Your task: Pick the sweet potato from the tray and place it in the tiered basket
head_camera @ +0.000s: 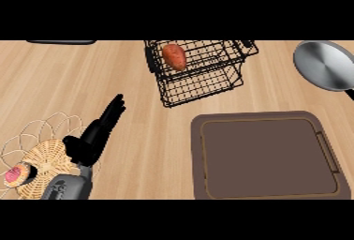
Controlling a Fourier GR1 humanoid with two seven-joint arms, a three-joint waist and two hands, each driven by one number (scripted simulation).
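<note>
The orange sweet potato (174, 56) lies in the upper tier of the black wire tiered basket (207, 89) at the top middle of the counter. The brown tray (200, 154) sits at the lower right with nothing on it. My left hand (93, 136) shows at the lower left, open with its fingers straight and pointing up toward the basket, well short of it and holding nothing. No right hand shows in this view.
A grey metal pan (325, 63) sits at the upper right edge. A woven wire trivet (41, 157) with a small round item (17, 175) on it lies at the lower left, partly under my left forearm. A dark object (61, 42) shows at the top left.
</note>
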